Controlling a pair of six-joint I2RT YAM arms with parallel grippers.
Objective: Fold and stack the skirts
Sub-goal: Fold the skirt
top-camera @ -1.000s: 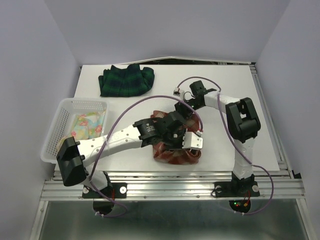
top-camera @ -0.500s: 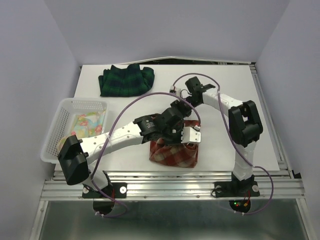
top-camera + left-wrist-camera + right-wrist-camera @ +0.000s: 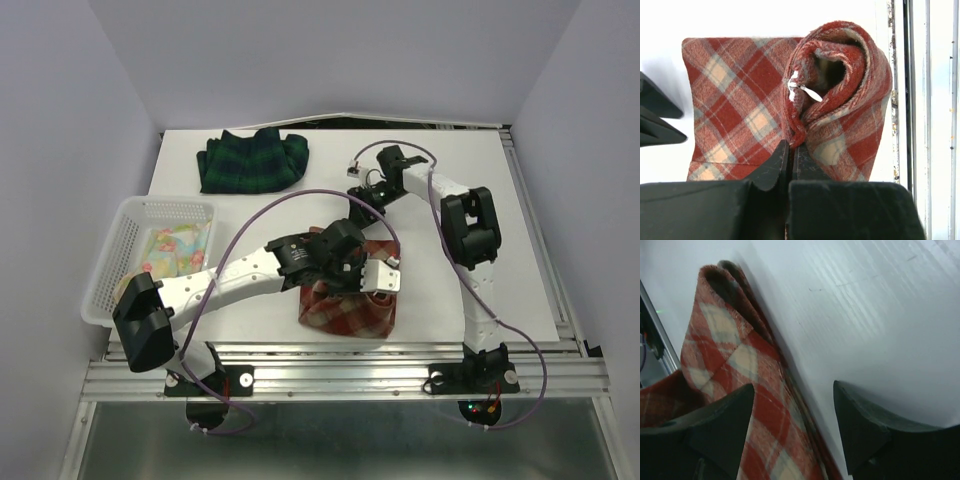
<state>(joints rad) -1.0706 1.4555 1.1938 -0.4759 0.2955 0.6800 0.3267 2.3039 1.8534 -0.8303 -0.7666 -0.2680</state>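
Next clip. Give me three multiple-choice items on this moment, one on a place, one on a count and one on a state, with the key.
1. Where does the flowered skirt lie?
A. in the basket
B. on a chair
C. on the floor

2. How many skirts are in view?
A. two
B. three
C. four

3. The left gripper is:
A. open, holding nothing
B. shut on the red skirt
C. out of view

Key: A, its pastel cloth shows inside the mesh walls; B, the green skirt, the red one and the flowered one; B, the closed fingers pinch the red cloth's fold.
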